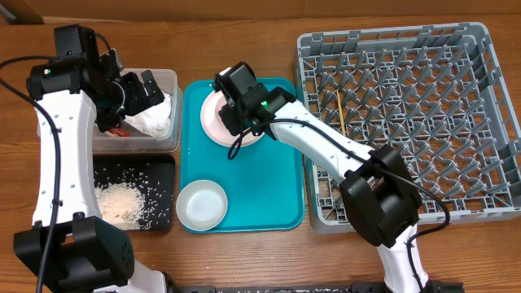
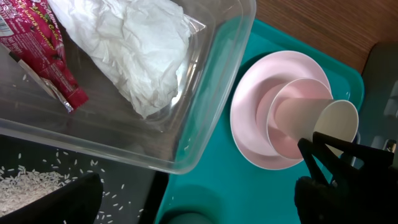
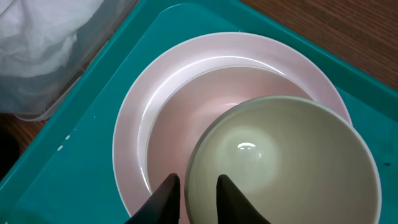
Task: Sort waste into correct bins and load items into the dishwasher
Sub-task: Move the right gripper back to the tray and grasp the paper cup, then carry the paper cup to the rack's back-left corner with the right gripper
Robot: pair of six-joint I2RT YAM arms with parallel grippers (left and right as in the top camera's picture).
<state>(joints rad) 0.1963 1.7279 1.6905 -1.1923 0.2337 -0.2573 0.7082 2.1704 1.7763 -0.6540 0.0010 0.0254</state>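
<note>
Cup (image 3: 280,162) apparently inside bowl (image 3: 199,118) on plate (image 3: 132,124)

A brown wood-grain counter (image 1: 244,256) is carrying four containers. On the left, toward the far edge, a clear tub (image 1: 169,77) is sitting, and a shallow black tray (image 1: 163,171) is lying just on its near side, the two touching or nearly so. A teal tray (image 1: 281,187) is resting just beside both, toward the middle. A large grey dish rack (image 1: 407,34) is occupying the right side, sitting close against the teal tray's right edge. Bare wood is showing along the near and far edges.
</note>
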